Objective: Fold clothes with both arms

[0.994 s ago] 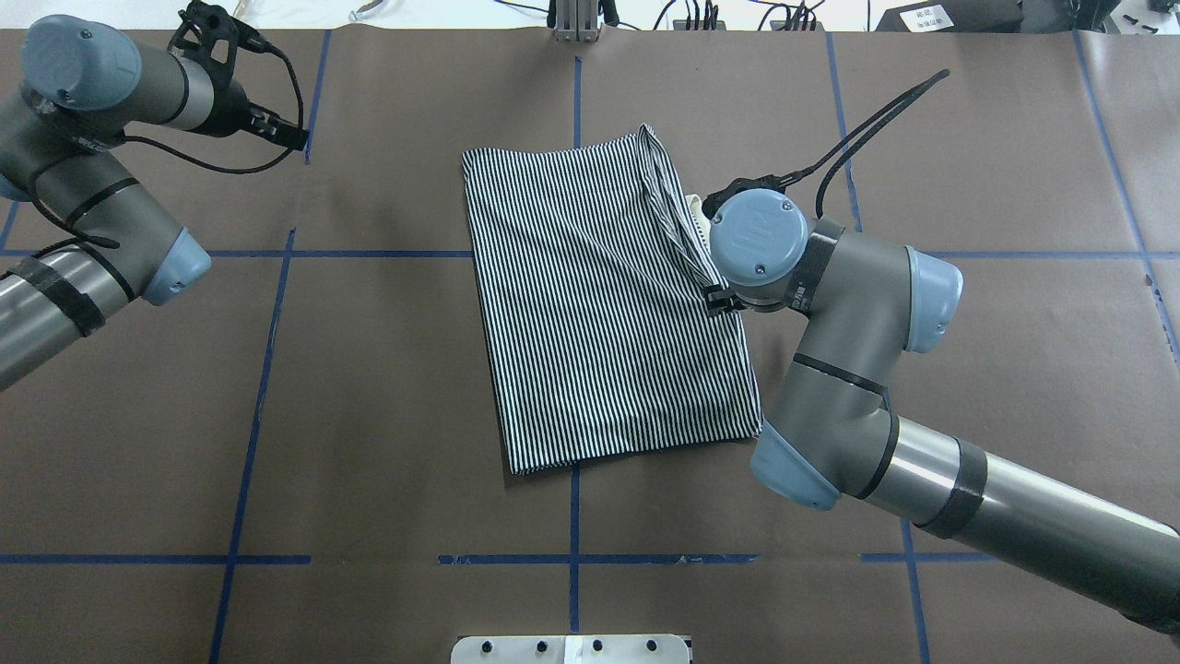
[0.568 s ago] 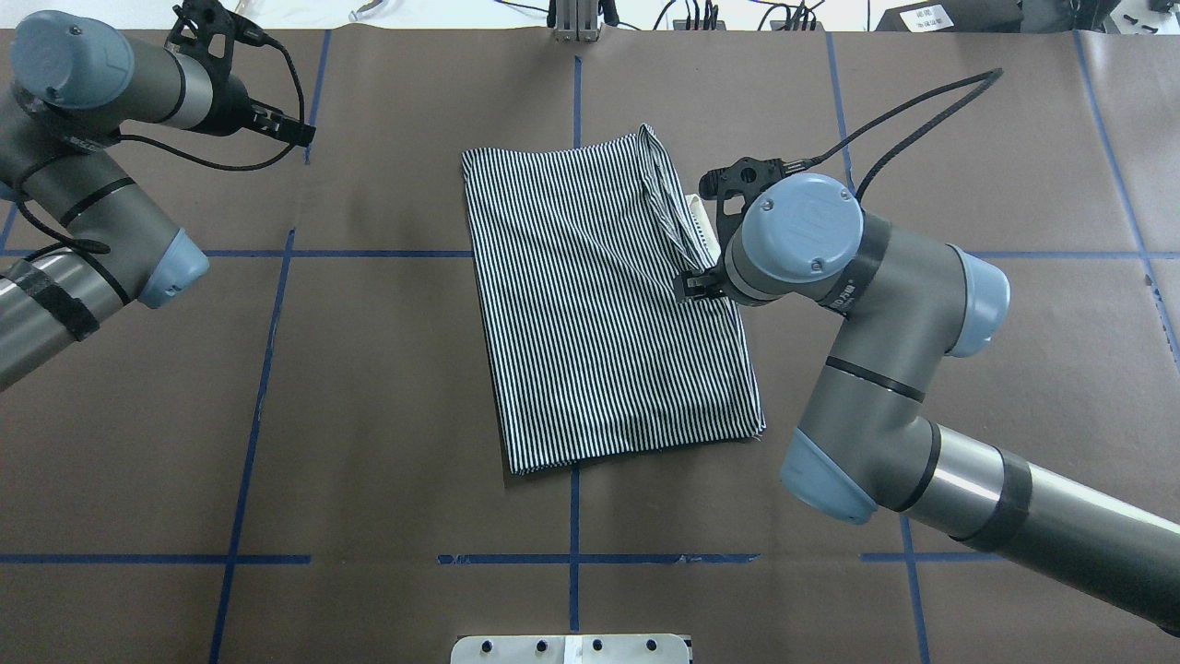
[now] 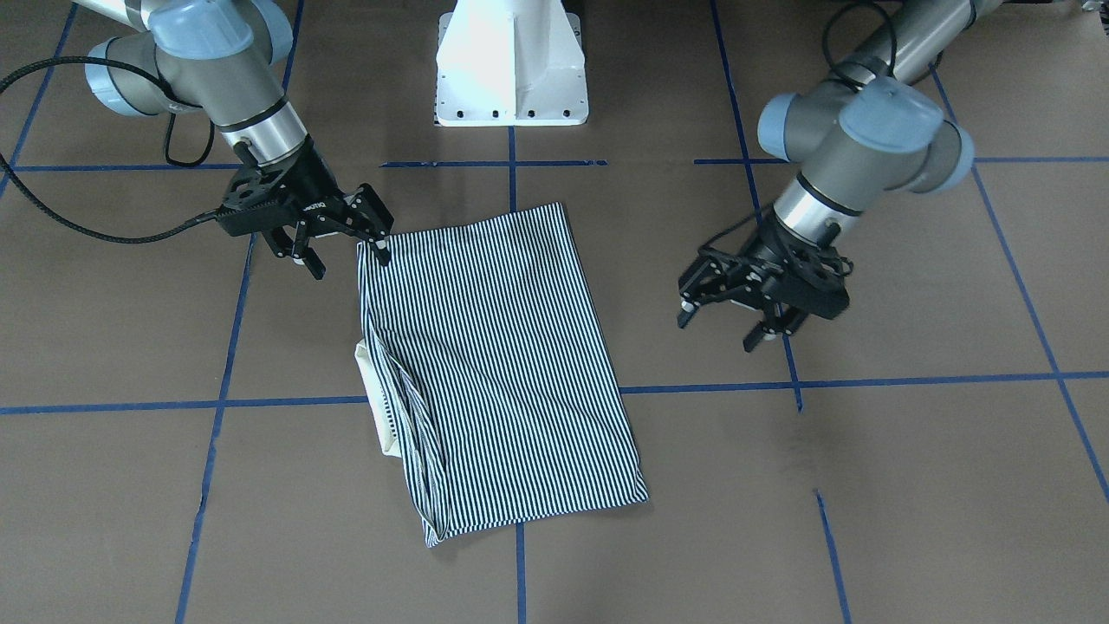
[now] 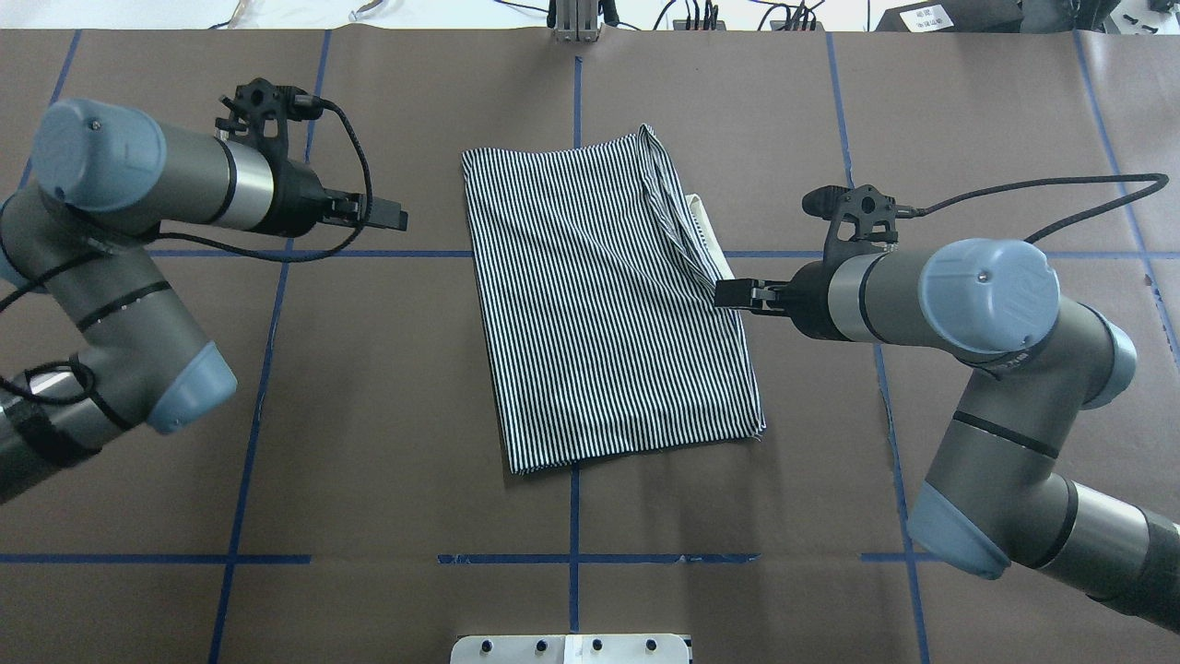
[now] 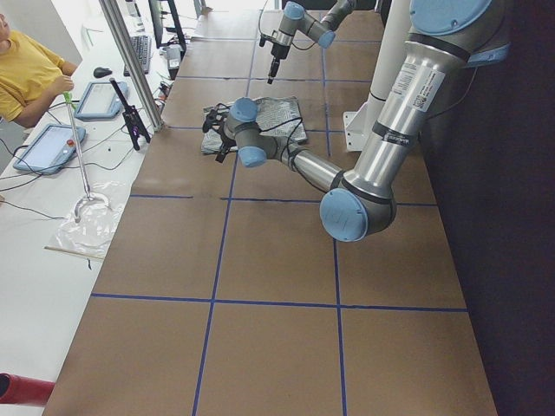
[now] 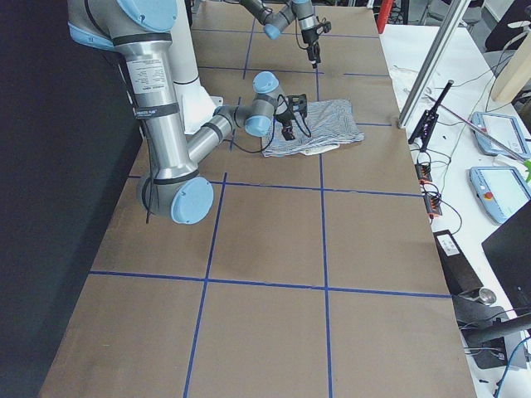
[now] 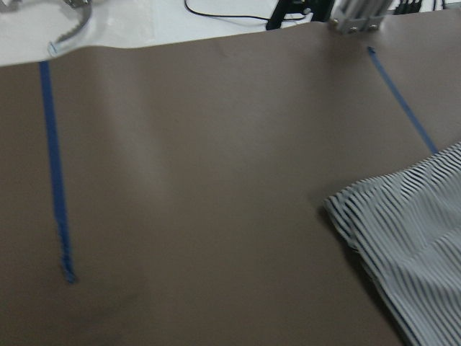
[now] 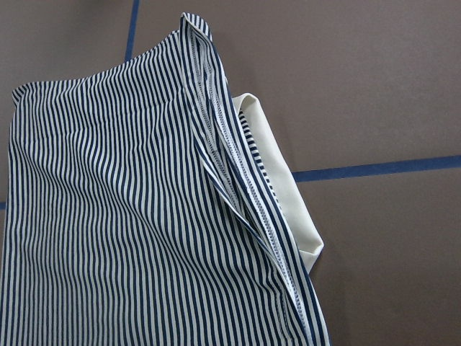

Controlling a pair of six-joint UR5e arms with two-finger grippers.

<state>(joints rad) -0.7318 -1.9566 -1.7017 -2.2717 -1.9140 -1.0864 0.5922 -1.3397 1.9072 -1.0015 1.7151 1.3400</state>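
The striped polo shirt lies folded into a rectangle at the table's middle; it also shows in the front view. Its cream collar sticks out from under the fold at the shirt's right edge, seen close in the right wrist view. My right gripper is open and empty, raised over the shirt's right edge. My left gripper is open and empty, over bare table left of the shirt. The left wrist view shows only a corner of the shirt.
The white pedestal stands at the robot's side of the table. Blue tape lines cross the brown table cover. A metal plate sits at the near edge. Operators' desk with tablets and a person lie beyond the far edge.
My left gripper has moved from the far left corner toward the shirt. My right arm has swung out to the right and turned, its gripper staying at the shirt's right edge.
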